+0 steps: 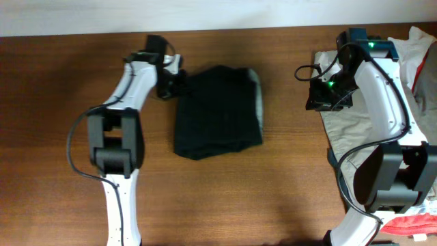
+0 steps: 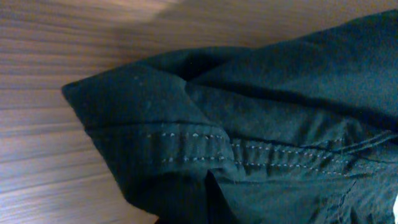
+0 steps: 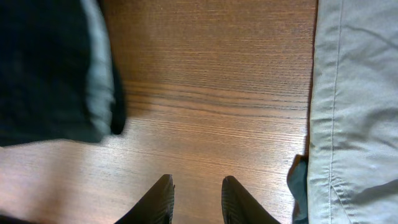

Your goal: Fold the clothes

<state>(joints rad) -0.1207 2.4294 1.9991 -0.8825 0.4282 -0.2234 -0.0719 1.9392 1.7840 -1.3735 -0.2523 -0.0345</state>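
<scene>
The right gripper (image 3: 198,201) is nearest the right wrist camera. Its two dark fingers (image 3: 164,200) are spread apart, with only the bare wood of the brown wooden table (image 3: 211,99) in the gap, so they grip nothing. Just to the right of those fingers lies a pale grey-beige woven cloth (image 3: 357,106) with a stitched seam, its long edge running straight ahead past them. Farther ahead and off to the fingers' left rests the large, plain black cloth garment (image 3: 43,68). Its pale grey-white band (image 3: 96,74) is on the side facing the fingers, well apart from the tips.

The left wrist camera shows only the dark tips of its own fingers. The garment fills that view at close range, with a folded corner, a double row of pale stitching along a seam, and wood beyond it. From overhead, the left gripper (image 1: 167,83) sits against the garment's nearest corner, touching the cloth. Its fingers are pinching the fabric.

From above, the garment lies folded into a rough rectangle between the two grippers, much nearer the left one. Farthest out, beyond the right arm, sits a heap of white and red fabrics (image 1: 418,41).
</scene>
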